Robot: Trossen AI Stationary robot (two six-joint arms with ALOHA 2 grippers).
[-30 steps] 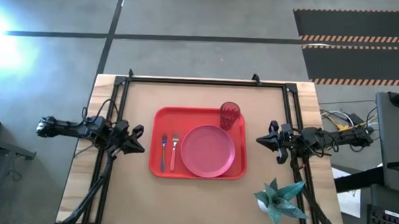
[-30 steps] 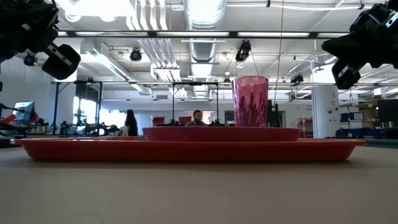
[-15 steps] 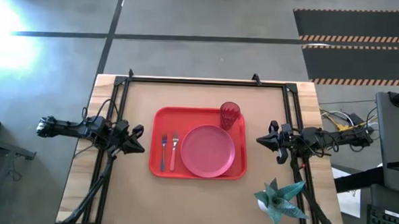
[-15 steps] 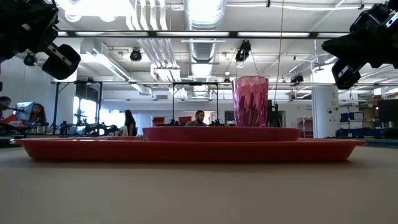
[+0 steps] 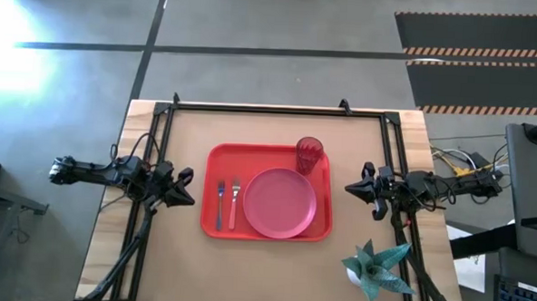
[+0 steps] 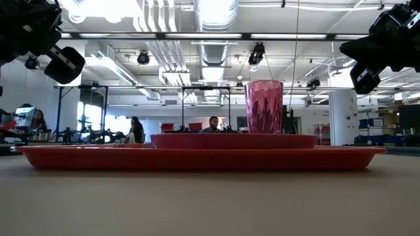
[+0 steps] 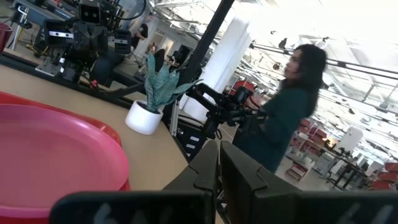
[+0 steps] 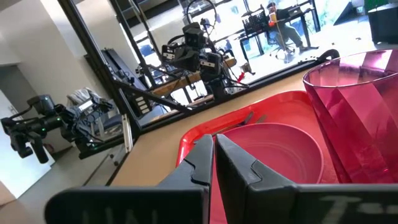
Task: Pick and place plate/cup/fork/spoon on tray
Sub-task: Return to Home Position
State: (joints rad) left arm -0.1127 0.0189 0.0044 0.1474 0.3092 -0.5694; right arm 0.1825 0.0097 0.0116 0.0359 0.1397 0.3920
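Since the last second: while nothing on the counter is shifting and both arms are keeping the same parked poses, the only change is people moving about in the room behind. That is suggesting the task is finished, or pausing.

Tray: one red tray is lying in the middle of the counter, carrying everything.

Plate: one pinkish plate is sitting flat on the tray's right half, looking settled.

Cup: one ribbed dark-red cup is standing upright at the tray's far right corner, just beside the plate's rim; whether they are touching cannot be told.

Fork: one fork with a pink handle is lying on the tray's left part, just left of the plate.

Spoon: one spoon with a dark handle is lying alongside the fork, on its left, nearer the tray's left rim.

Left claw: the left claw is hovering off the tray's left edge, pointing toward it, fingers pressed together and holding nothing.

Right claw: the right claw is hovering off the tray's right edge, well clear of the cup, fingers likewise closed and empty.

Count: four items are resting on one tray, with two claws idling.

Beyond: one potted plant is standing near the counter's front right corner.
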